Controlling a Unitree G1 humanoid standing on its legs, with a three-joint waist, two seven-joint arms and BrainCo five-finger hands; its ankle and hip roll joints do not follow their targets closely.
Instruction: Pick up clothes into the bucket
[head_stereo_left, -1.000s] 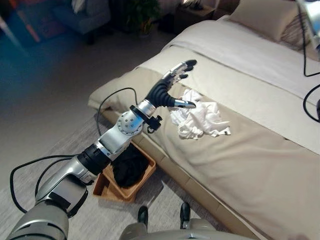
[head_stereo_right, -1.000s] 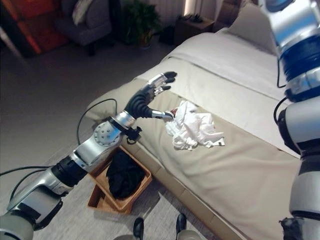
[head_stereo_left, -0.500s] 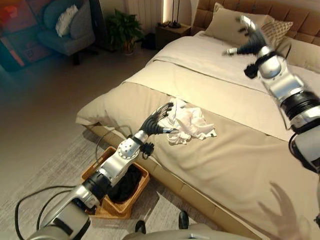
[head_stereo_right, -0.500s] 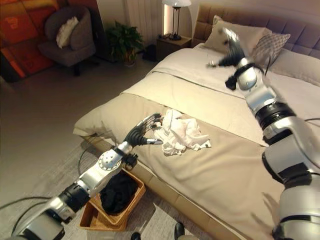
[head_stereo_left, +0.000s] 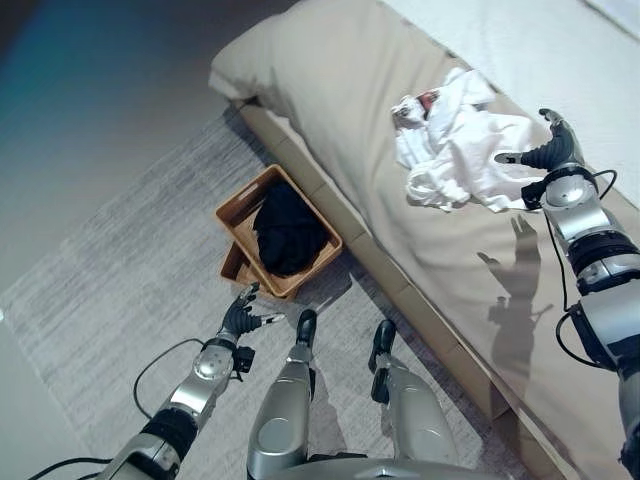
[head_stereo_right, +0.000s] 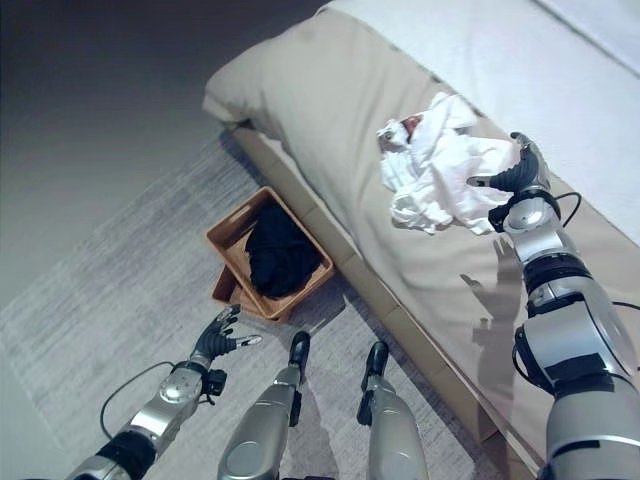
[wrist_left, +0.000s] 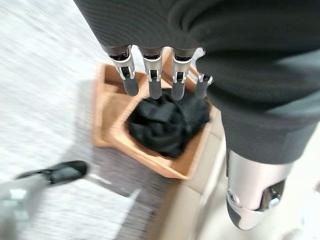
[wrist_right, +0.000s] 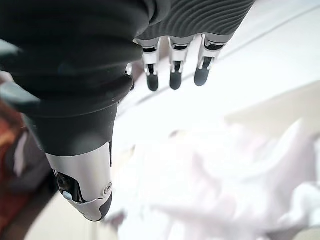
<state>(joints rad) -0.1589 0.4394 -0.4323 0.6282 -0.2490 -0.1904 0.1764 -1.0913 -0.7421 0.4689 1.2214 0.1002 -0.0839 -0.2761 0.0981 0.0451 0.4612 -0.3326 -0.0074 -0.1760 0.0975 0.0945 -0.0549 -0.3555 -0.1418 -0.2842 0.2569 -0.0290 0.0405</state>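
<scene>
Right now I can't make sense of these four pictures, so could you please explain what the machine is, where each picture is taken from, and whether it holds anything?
This is a two-legged humanoid robot with silver arms and fingered hands. Two pictures come from a stereo camera on its head, looking down. The other two come from cameras on its wrists, looking along each hand.

A beige bed has a crumpled white garment lying on it. On the grey rug beside the bed stands a brown basket with dark clothing already in it.

The right hand hovers at the edge of the white garment, fingers straight, holding nothing. The left hand hangs low over the rug near the basket, also open and empty. Its wrist camera looks down on the basket.
</scene>
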